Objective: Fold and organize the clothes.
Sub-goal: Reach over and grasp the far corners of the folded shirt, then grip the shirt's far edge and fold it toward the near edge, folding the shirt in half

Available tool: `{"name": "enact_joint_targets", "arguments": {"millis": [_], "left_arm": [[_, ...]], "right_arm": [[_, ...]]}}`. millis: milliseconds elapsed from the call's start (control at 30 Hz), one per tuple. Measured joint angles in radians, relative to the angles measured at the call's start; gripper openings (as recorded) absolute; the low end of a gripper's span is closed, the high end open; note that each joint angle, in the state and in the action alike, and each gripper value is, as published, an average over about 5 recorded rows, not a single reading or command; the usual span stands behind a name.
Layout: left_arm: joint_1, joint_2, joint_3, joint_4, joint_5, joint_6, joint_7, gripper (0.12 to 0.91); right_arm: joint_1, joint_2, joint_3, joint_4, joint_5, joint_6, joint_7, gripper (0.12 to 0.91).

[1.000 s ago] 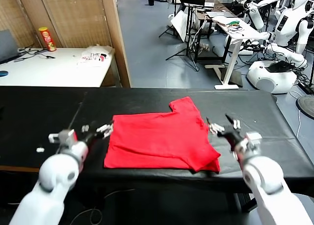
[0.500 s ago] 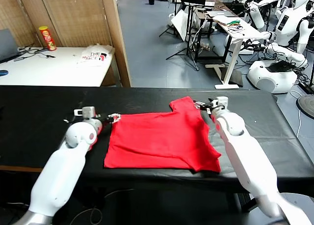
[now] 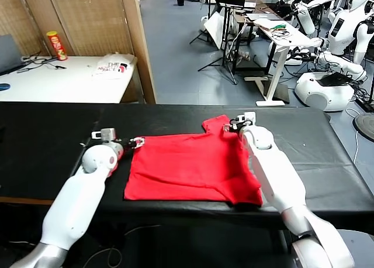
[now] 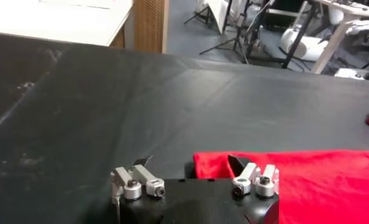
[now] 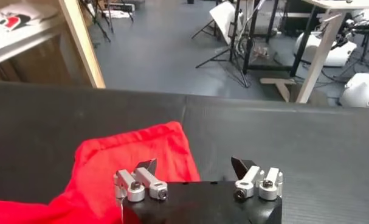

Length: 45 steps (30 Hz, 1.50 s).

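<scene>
Only plain red T-shirt (image 3: 190,165), unlettered

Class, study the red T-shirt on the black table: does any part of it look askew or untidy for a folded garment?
Yes. The red T-shirt is only roughly folded: a sleeve sticks out past its far edge by the right gripper, and the near right corner bulges unevenly. The left gripper sits at the far left corner, jaws open.

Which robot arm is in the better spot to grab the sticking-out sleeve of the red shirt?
Probably the right. The right claw sits open at the far sleeve of the red T-shirt, by the far right corner. The left claw, also open, waits at the shirt's far left corner, away from that sleeve.
</scene>
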Motion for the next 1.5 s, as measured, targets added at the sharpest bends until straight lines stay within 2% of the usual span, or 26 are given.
{"name": "enact_joint_targets", "arguments": {"millis": [167, 267, 400, 500, 700, 900, 1233, 1500], "left_arm": [[0.004, -0.003, 0.003, 0.005, 0.016, -0.009, 0.017, 0.393], [0.008, -0.004, 0.003, 0.007, 0.023, -0.012, 0.023, 0.251], [0.009, -0.003, 0.002, 0.007, 0.026, -0.018, 0.034, 0.163], [0.009, -0.004, 0.0, 0.006, 0.032, -0.024, 0.039, 0.134], [0.022, -0.007, -0.018, -0.019, 0.049, -0.031, 0.041, 0.128], [0.062, 0.007, -0.052, -0.095, 0.051, -0.031, 0.036, 0.128], [0.203, 0.046, -0.11, -0.32, 0.08, -0.046, 0.0, 0.128], [0.315, 0.072, -0.133, -0.47, 0.072, -0.022, -0.033, 0.128]], "right_arm": [[-0.011, 0.007, 0.014, 0.001, -0.004, 0.019, -0.008, 0.472], [-0.019, 0.007, 0.018, 0.006, -0.016, 0.041, -0.024, 0.306], [-0.036, 0.007, 0.024, 0.02, -0.044, 0.088, -0.045, 0.145], [-0.05, 0.002, 0.032, 0.043, -0.036, 0.116, -0.052, 0.123], [-0.096, -0.024, 0.043, 0.137, 0.021, 0.146, -0.075, 0.123], [-0.181, -0.086, 0.061, 0.286, 0.101, 0.156, -0.098, 0.123], [-0.367, -0.223, 0.105, 0.553, 0.148, 0.141, -0.083, 0.123], [-0.504, -0.307, 0.123, 0.727, 0.154, 0.075, -0.029, 0.123]]}}
